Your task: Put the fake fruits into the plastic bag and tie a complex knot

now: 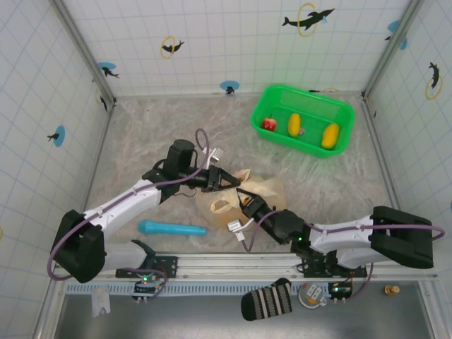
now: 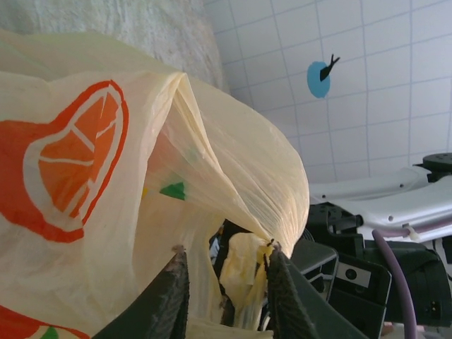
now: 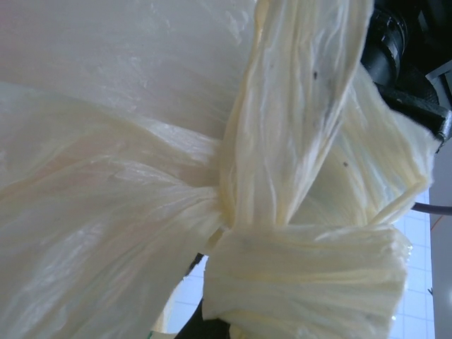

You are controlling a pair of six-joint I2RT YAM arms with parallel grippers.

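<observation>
The cream-yellow plastic bag (image 1: 260, 189) lies bunched in the middle of the table between both grippers. My left gripper (image 1: 238, 182) reaches into it from the left. In the left wrist view its fingers (image 2: 174, 296) stand apart, and a twisted strand of bag (image 2: 244, 272) hangs between them, drawn tight over the right fingertip. My right gripper (image 1: 248, 204) presses into the bag from the near side. Its jaws are hidden behind a knotted band of bag (image 3: 304, 279). Three fake fruits lie in the green basket: a red apple (image 1: 269, 123) and two yellow pieces (image 1: 294, 125) (image 1: 330, 135).
The green basket (image 1: 308, 94) stands at the back right near the wall. A blue tube (image 1: 171, 228) lies near the front edge, left of the bag. Tiled walls close in the table on three sides. A striped sock-like item (image 1: 268, 301) lies below the front rail.
</observation>
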